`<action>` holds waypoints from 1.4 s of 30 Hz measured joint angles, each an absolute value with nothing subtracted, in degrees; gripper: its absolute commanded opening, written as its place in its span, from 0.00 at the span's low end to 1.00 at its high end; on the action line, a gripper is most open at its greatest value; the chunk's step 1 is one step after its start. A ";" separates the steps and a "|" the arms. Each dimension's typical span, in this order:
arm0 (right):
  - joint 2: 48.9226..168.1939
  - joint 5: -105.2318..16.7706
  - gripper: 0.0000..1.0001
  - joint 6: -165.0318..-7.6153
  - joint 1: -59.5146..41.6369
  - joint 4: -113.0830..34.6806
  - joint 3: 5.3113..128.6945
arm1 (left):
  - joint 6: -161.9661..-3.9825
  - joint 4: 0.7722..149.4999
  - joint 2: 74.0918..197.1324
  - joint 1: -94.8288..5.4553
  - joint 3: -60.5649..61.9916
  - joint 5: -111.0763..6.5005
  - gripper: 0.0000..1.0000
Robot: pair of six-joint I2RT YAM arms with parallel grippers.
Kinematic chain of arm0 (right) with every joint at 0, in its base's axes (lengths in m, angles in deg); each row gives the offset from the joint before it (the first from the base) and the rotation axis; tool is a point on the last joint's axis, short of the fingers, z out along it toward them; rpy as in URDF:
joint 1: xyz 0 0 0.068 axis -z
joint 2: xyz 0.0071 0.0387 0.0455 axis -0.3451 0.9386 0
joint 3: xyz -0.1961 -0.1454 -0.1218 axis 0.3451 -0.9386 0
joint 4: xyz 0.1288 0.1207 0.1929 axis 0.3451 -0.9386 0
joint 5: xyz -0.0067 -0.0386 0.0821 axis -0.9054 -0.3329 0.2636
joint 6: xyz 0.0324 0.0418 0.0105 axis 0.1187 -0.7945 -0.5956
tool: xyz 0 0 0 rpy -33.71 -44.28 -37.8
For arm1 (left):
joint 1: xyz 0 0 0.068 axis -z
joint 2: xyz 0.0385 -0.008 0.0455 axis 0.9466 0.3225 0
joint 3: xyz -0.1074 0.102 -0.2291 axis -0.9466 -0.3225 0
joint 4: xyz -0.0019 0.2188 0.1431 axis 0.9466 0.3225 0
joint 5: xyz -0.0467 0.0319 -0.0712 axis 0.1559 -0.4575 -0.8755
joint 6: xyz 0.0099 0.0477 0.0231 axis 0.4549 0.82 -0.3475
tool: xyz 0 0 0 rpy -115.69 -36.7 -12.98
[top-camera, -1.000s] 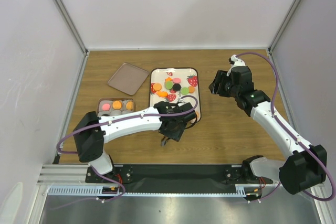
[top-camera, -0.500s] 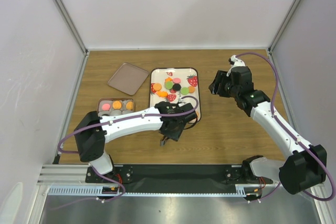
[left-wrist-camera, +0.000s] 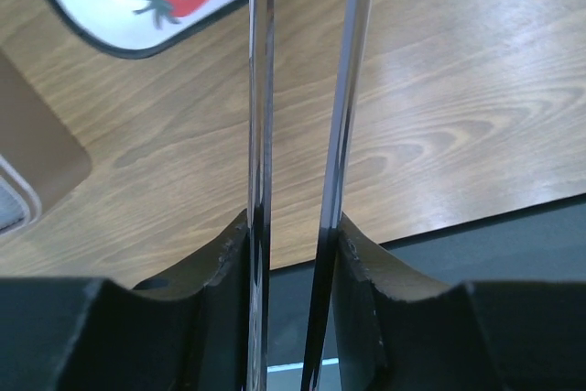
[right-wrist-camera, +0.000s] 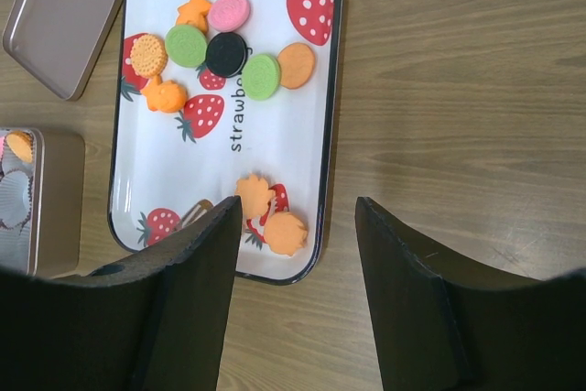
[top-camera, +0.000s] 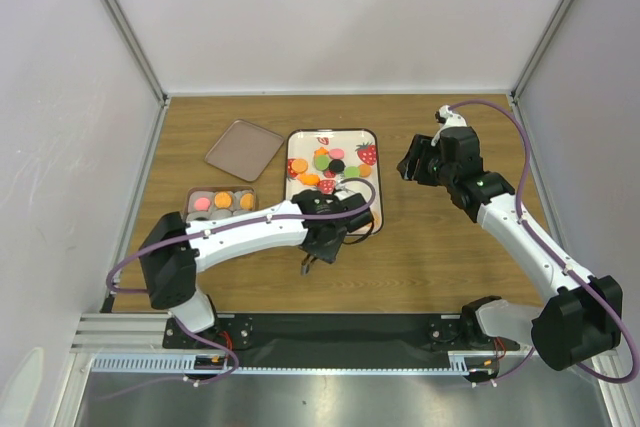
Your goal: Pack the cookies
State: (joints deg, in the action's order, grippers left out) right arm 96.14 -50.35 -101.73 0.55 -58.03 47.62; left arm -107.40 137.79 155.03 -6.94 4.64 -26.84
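The cookies (top-camera: pixel 325 162) lie on the white strawberry tray (top-camera: pixel 333 130). The right wrist view shows green (right-wrist-camera: pixel 187 45), black (right-wrist-camera: pixel 226 54), pink (right-wrist-camera: pixel 229 12) and orange (right-wrist-camera: pixel 296 65) discs, and two more orange ones (right-wrist-camera: pixel 286 231) near the tray's front edge. My left gripper (top-camera: pixel 325 237) hangs at the tray's front left corner. Its thin blades (left-wrist-camera: pixel 307 89) stand slightly apart with bare wood between them, and the tips are out of frame. My right gripper (top-camera: pixel 408 162) hovers right of the tray, open and empty (right-wrist-camera: pixel 298 299).
A brown box (top-camera: pixel 220 202) with paper cups holds several cookies left of the tray, and it also shows in the wrist views (right-wrist-camera: pixel 46 199) (left-wrist-camera: pixel 37 148). Its lid (top-camera: pixel 243 147) lies at the back left. The black base rail (top-camera: pixel 340 332) runs along the near edge.
My left gripper has shifted slightly to the left along the tray's front edge. The right arm has not moved.
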 measured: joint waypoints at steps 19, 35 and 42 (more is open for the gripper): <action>96.14 -48.91 0.59 -101.73 0.55 -58.00 47.62 | -113.57 145.40 131.95 -17.01 -3.89 -22.99 0.30; 96.14 -46.51 0.58 -101.79 0.53 -57.98 47.62 | -114.84 154.69 108.02 -43.24 -16.21 -27.34 0.34; 96.14 -46.16 0.58 -101.79 0.40 -57.96 47.62 | -111.49 152.90 108.19 -50.67 -20.19 -31.45 0.35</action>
State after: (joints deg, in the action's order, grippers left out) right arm 96.14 -46.16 -101.79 0.40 -57.96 47.62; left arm -111.49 152.90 108.19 -50.67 -20.19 -31.45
